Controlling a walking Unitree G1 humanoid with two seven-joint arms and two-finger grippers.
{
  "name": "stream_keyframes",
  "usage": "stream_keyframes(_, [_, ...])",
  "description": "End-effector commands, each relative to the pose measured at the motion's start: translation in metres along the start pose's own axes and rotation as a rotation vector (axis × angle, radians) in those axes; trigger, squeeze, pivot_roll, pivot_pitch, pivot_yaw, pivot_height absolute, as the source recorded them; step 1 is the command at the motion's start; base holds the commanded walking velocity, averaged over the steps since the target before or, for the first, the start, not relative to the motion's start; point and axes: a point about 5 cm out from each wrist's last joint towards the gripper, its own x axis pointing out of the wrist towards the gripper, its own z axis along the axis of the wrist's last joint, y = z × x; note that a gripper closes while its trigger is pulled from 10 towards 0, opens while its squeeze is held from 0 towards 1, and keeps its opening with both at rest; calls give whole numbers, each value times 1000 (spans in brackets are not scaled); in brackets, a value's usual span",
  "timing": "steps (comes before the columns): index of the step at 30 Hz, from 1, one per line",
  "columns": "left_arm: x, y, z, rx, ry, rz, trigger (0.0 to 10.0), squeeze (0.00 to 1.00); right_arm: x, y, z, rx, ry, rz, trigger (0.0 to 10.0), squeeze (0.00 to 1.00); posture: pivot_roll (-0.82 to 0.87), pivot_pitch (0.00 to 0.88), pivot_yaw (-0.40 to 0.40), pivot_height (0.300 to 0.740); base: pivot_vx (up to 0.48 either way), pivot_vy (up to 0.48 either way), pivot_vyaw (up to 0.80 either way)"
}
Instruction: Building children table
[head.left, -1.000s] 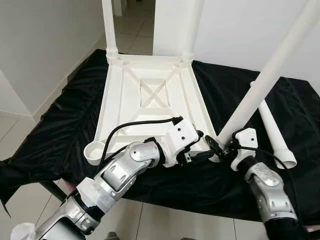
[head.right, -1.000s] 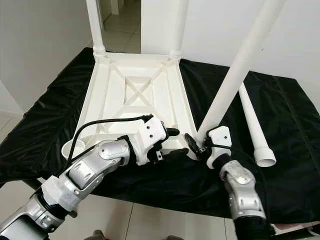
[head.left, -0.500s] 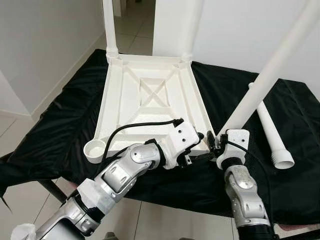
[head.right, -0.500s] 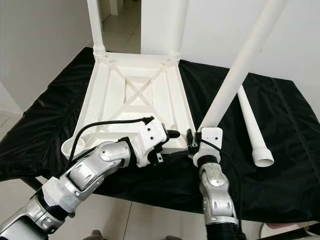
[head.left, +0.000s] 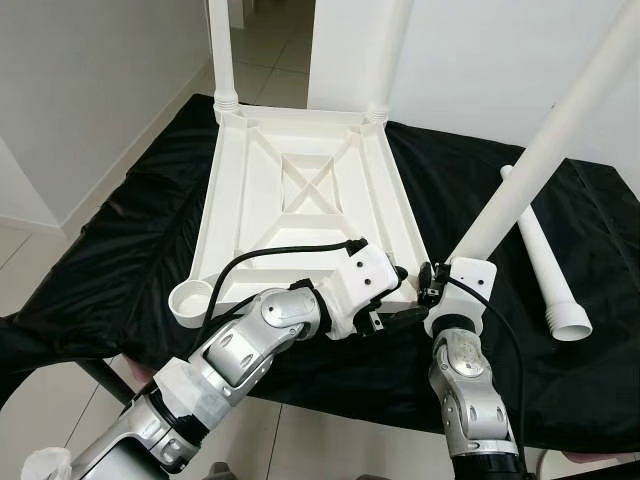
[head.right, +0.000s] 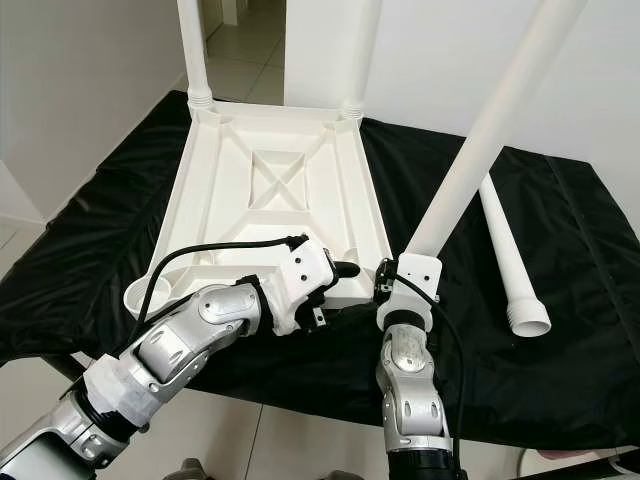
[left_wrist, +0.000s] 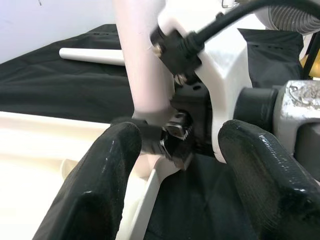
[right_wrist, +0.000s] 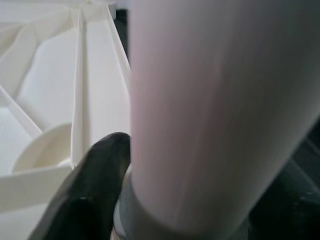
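With the white tabletop (head.left: 300, 200) lying upside down on the black-draped work surface (head.left: 120, 250), the step in hand looks to be seating a third leg into the near right corner socket.

The leg (head.left: 545, 150) stands about upright, its lower end at that corner. Right gripper (head.left: 432, 285): fingers closed around the leg's foot, just beside the tabletop's rim. Left gripper (left_wrist: 175, 145): fingers spread wide, nothing between them, hovering at the same corner, facing the right wrist.

Judgement: the leg is about upright and wants keeping so for any push; pressed in at a lean it may jam or skid the tabletop. The left gripper could brace the rim.

Count:
- legs fitted, far edge of tabletop: 2, far left leg (head.left: 219, 45) and far right leg (head.left: 385, 50)
- leg in hand: 1
- loose leg (head.left: 545, 270) lying right of tabletop: 1
- empty socket (head.left: 190, 300), near left corner: 1
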Motion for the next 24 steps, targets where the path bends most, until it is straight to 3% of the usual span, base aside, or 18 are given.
stream_keyframes(1, [0, -9, 0, 11, 4, -153, 10000, 0, -7, 7, -9, 65, 50, 19, 10000, 1000, 5, 0, -58, 740, 0, 0, 0])
stream_keyframes(10, [0, -10, 0, 8, 4, -151, 10000, 0, -7, -5, -3, 19, -6, 133, 10000, 1000, 7, 0, -60, 740, 0, 0, 0])
stream_keyframes(11, [1, -10, 0, 8, 4, -150, 10000, 0, -5, -10, -4, 20, -9, 156, 10000, 604, 5, 0, -57, 740, 0, 0, 0])
stream_keyframes(12, [1, -10, 0, 8, 4, -150, 10000, 0, -5, -10, -4, 20, -9, 156, 10000, 604, 5, 0, -57, 740, 0, 0, 0])
stream_keyframes(13, [1, -9, 0, 7, 3, -149, 10000, 0, -3, -15, -3, 4, -15, 207, 10000, 0, 3, 0, -56, 740, 0, 0, 0])
stream_keyframes(24, [2, -6, 2, 11, 1, -146, 10000, 0, 12, -32, 2, -129, -56, 452, 10000, 0, 2, 0, -37, 740, 0, 0, 0])
